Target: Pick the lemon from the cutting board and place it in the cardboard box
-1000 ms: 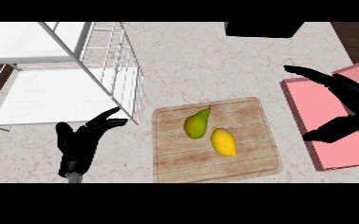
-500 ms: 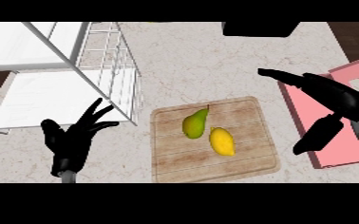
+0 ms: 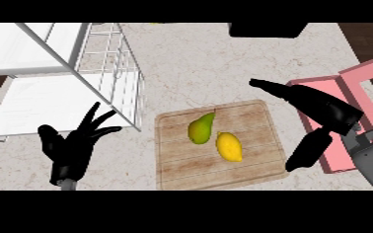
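- On the board (image 3: 218, 177), we see the lemon (image 3: 229, 146) lying toward the middle, just beside a green pear (image 3: 200, 128); we cannot tell whether the 2 touch.
- Our right hand (image 3: 320, 111) hovers at the board's right edge, spread wide, holding nothing, fingers above and thumb below.
- Our left hand (image 3: 73, 148) rests open at lower left, fingers up.
- We judge the lemon light, stiff, smooth-skinned and prone to roll, so we should take it across its narrow middle, from the side away from the pear.
- We take the pink container (image 3: 348, 86) at the right edge to be the box.
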Controlling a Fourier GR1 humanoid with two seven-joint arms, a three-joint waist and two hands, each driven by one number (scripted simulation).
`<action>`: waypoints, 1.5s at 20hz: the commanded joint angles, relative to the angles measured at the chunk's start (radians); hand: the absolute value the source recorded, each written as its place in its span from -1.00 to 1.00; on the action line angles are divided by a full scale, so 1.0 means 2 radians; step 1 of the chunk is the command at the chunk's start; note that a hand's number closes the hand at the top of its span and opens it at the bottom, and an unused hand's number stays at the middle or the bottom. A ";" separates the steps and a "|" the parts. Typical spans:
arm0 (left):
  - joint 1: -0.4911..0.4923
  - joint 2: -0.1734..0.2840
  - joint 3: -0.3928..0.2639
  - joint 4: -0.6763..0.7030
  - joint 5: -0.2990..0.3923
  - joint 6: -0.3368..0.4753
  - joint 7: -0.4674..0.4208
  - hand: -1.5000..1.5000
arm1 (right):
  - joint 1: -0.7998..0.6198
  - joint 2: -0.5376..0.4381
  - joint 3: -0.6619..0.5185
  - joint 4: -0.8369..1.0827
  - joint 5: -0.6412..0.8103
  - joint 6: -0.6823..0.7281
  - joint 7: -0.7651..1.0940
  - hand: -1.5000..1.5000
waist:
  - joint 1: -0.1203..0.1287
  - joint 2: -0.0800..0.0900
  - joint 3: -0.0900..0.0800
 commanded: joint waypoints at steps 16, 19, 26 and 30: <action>-0.075 0.019 0.047 -0.060 0.007 0.007 -0.007 0.00 | 0.024 0.083 0.050 -0.019 0.059 -0.055 0.075 -1.00 | -0.004 -0.007 0.010; -0.067 0.007 0.042 -0.042 -0.002 0.004 -0.041 0.00 | 0.029 0.090 0.058 0.007 0.066 -0.050 0.055 -1.00 | -0.001 -0.004 0.010; -0.080 0.009 0.042 -0.048 -0.003 0.010 -0.021 0.00 | 0.015 0.112 0.066 0.024 0.090 -0.057 0.069 -1.00 | 0.001 -0.004 0.010; -0.083 0.007 0.041 -0.047 -0.002 0.011 -0.016 0.00 | 0.003 0.113 0.065 0.044 0.108 -0.058 0.065 -1.00 | 0.001 -0.003 0.010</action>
